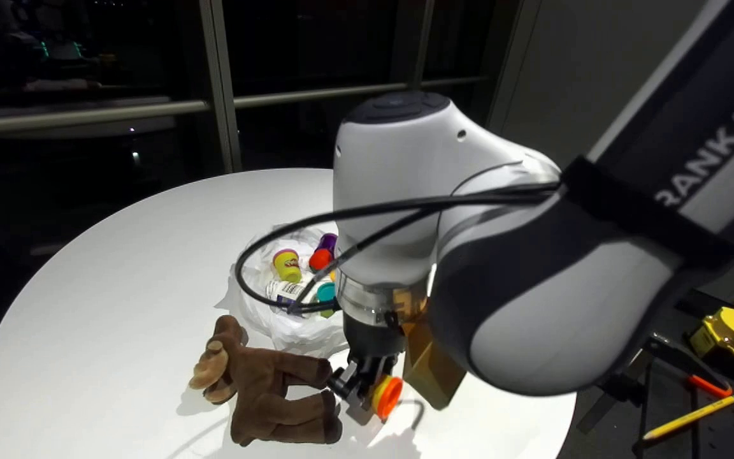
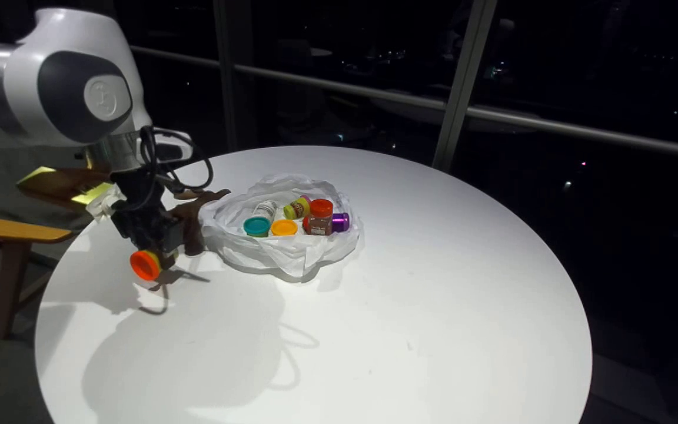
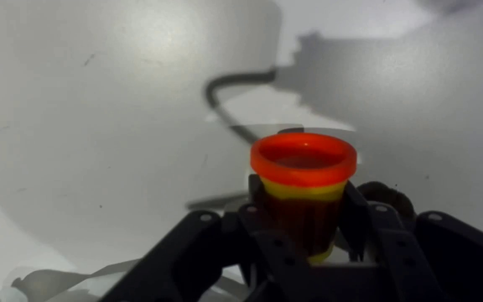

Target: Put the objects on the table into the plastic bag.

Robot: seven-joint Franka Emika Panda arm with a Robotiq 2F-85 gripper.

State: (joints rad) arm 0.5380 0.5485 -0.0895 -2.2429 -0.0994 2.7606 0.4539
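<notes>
The orange-lidded yellow cup (image 2: 150, 265) is between the fingers (image 3: 355, 214) of the gripper (image 3: 302, 188), which is clenched on its sides; tipped over, its lid facing sideways in both exterior views, it is close to the white bench (image 2: 462, 306), though whether it touches the surface is unclear. Just beside the gripper, the brown plush toy (image 1: 265, 395) lies on its side, legs pointing toward the fingers. Near the toy, the crinkled plastic bag (image 2: 280, 253) spreads open on the bench, holding a pink-lidded yellow tub (image 2: 297, 208), a white bottle (image 2: 265, 209), a teal-lidded tub (image 2: 256, 226), an amber-lidded tub (image 2: 284, 228), a red-capped jar (image 2: 320, 219) and a purple container (image 2: 341, 222).
</notes>
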